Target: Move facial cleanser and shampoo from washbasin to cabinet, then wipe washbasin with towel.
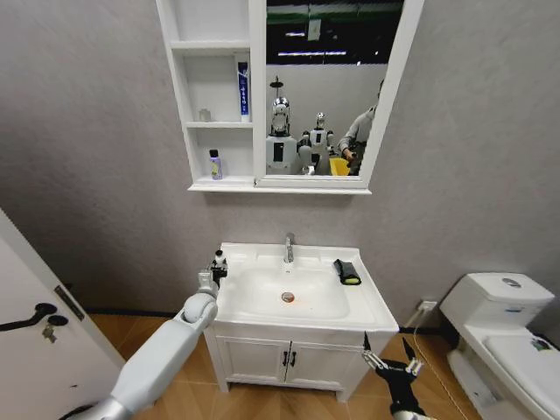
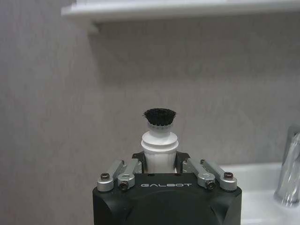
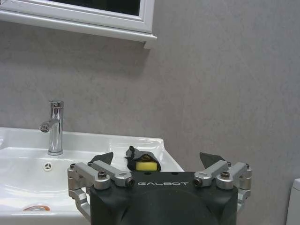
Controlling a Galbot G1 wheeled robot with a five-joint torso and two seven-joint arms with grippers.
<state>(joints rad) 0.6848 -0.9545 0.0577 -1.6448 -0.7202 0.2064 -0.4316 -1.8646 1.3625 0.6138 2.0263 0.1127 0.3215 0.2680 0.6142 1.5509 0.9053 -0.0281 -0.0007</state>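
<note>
A white bottle [image 2: 160, 147] with a black brush on top is being carried off the washbasin's [image 1: 367, 302] left rim, and the left gripper [image 1: 216, 267] has its fingers pressed against the bottle's body on both sides, clamped on it. So the moving step looks to be in hand, with this bottle seemingly the last one from the basin. On the cabinet [image 1: 188, 153], a blue tube [image 1: 243, 90] stands on the middle shelf and a small bottle [image 1: 214, 164] on the lower one. The next move would call for a long reach up to a shelf. The towel [image 1: 347, 271] lies on the right rim beside the tap [image 1: 289, 248], untouched. The right gripper [image 1: 388, 364] waits low in front of the vanity [image 1: 262, 360], fingers spread apart.
</note>
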